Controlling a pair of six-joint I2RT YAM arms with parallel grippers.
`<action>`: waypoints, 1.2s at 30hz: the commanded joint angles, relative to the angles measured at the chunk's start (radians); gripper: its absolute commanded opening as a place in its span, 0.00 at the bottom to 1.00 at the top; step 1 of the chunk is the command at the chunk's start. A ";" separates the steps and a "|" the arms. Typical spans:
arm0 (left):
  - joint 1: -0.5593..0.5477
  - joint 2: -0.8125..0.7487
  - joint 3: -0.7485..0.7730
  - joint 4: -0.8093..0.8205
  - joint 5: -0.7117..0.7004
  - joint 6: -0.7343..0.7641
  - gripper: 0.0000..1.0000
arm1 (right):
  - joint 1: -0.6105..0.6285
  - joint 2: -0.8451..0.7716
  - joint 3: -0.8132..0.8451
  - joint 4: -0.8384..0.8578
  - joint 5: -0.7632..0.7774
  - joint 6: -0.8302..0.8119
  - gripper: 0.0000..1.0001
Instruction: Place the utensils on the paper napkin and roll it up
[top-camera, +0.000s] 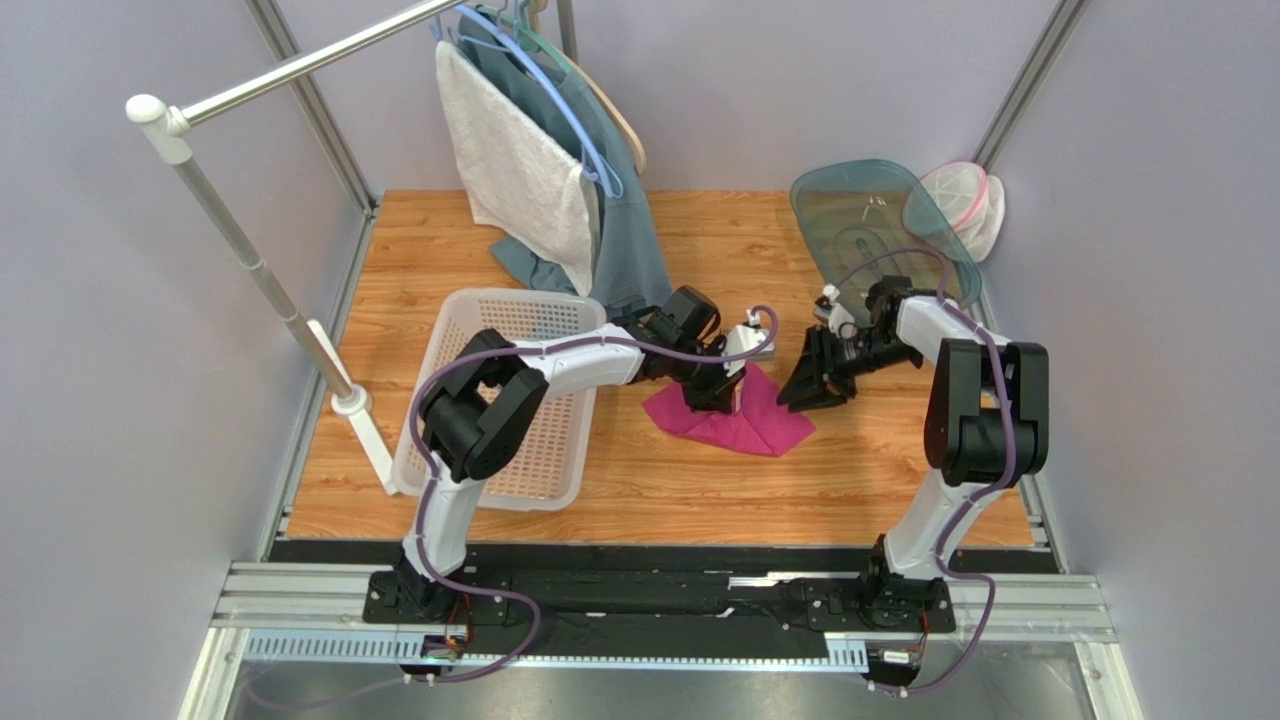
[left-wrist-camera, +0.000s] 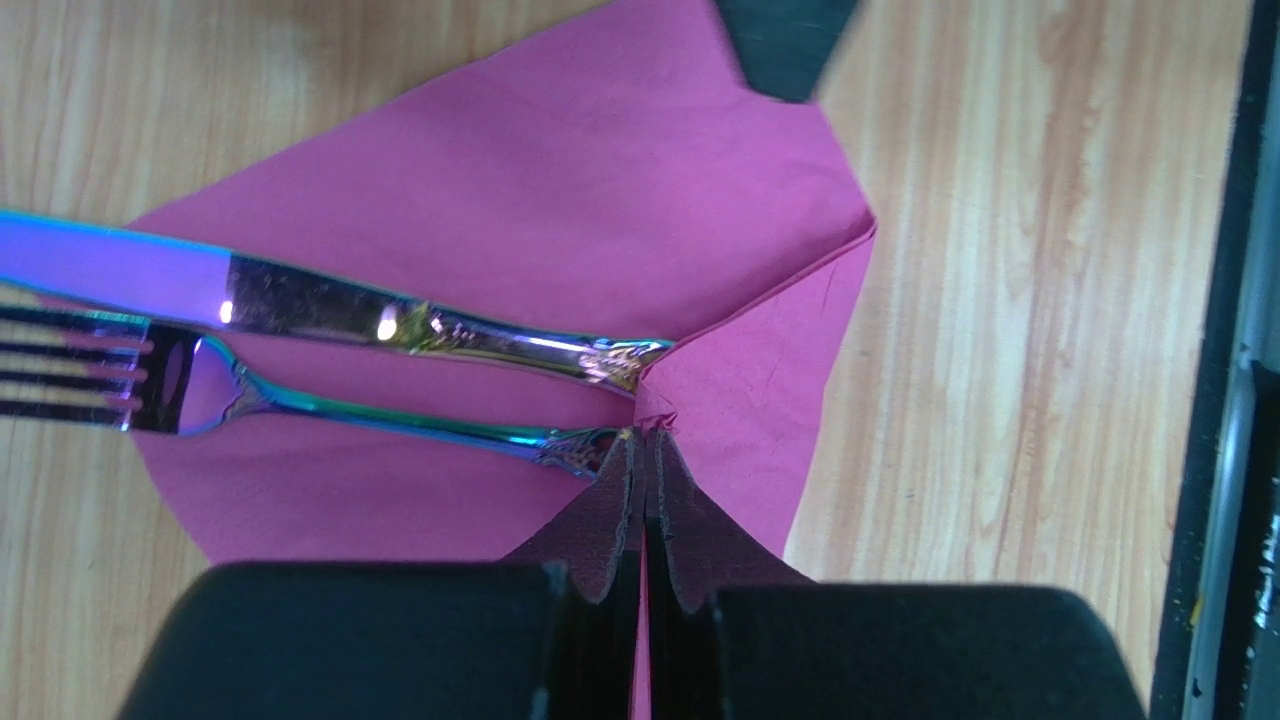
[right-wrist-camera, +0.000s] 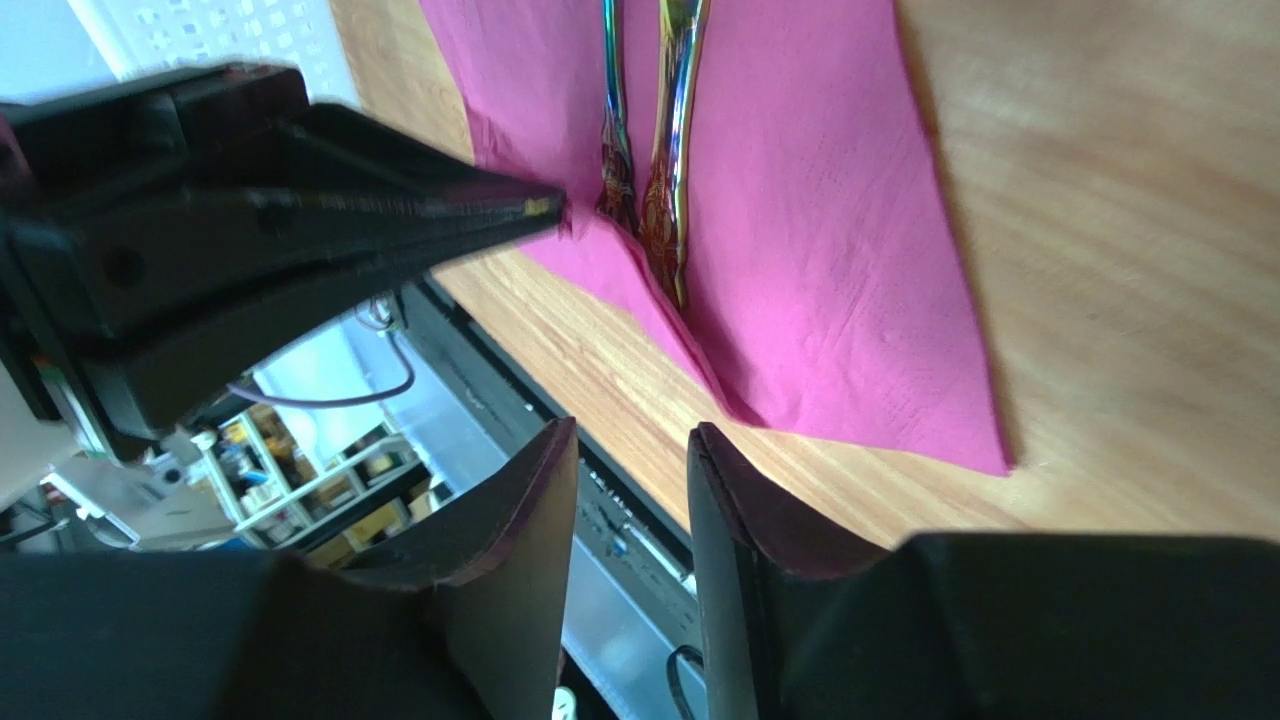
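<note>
The magenta paper napkin (top-camera: 759, 431) lies on the wooden table, partly folded. A shiny purple-blue knife (left-wrist-camera: 376, 320) and fork (left-wrist-camera: 301, 408) lie side by side on the napkin (left-wrist-camera: 601, 180), handles toward my left gripper. My left gripper (left-wrist-camera: 649, 450) is shut on a pinched-up fold of the napkin right at the handle ends; in the top view the left gripper (top-camera: 721, 393) is over the napkin's middle. My right gripper (right-wrist-camera: 631, 438) is open and empty, raised just right of the napkin (right-wrist-camera: 842, 225); in the top view the right gripper (top-camera: 804, 393) is near its right corner.
A white basket (top-camera: 451, 323) sits left of the napkin under the left arm. A grey-white towel (top-camera: 519, 165) and teal cloth (top-camera: 631, 248) hang from a rack at the back. A translucent teal lid (top-camera: 872, 210) and a mesh bag (top-camera: 962, 203) are back right.
</note>
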 joint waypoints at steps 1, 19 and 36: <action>0.008 0.005 0.029 0.041 -0.049 -0.051 0.00 | 0.002 -0.040 -0.060 0.012 -0.071 0.013 0.36; 0.012 0.051 0.064 0.024 -0.086 -0.062 0.00 | 0.139 0.037 -0.103 0.127 -0.087 0.084 0.29; 0.025 -0.004 0.075 -0.022 -0.080 -0.131 0.33 | 0.178 0.127 -0.103 0.207 0.112 0.151 0.15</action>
